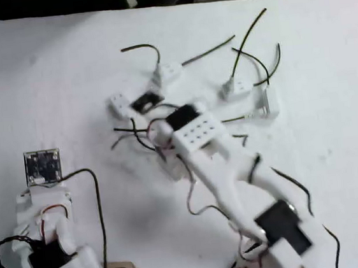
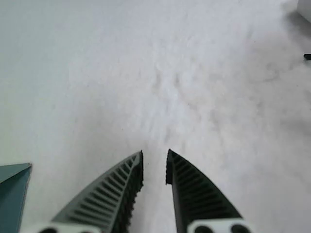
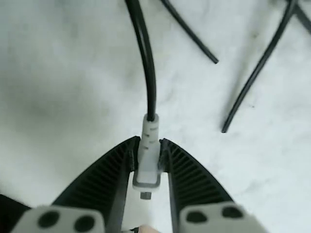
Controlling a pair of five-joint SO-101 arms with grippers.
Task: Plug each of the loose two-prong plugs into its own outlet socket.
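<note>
The table is covered in white, and a dark floor shows behind its far edge. From my remote station I see the left arm at the near left corner, well apart from the task's things. Its gripper, the left gripper, hangs over bare white surface with only a narrow gap between the two ribbed fingers, and nothing is between them.

The right arm stretches from the near right side toward the middle of the table. In its wrist view the right gripper is closed on the held plug, a small white one. The fingers press on both sides of its body, and its black cable runs straight away from the fingertips over the table. Two other loose cable ends lie on the white surface beyond it.

In the high view, just beyond the end of the right arm, I see a white socket block with a small black piece just beside it. Further back lies a second plug with its dark wire. To the right lies a third plug, also with a wire, and near it a white block. I cannot tell if this one is a socket.
</note>
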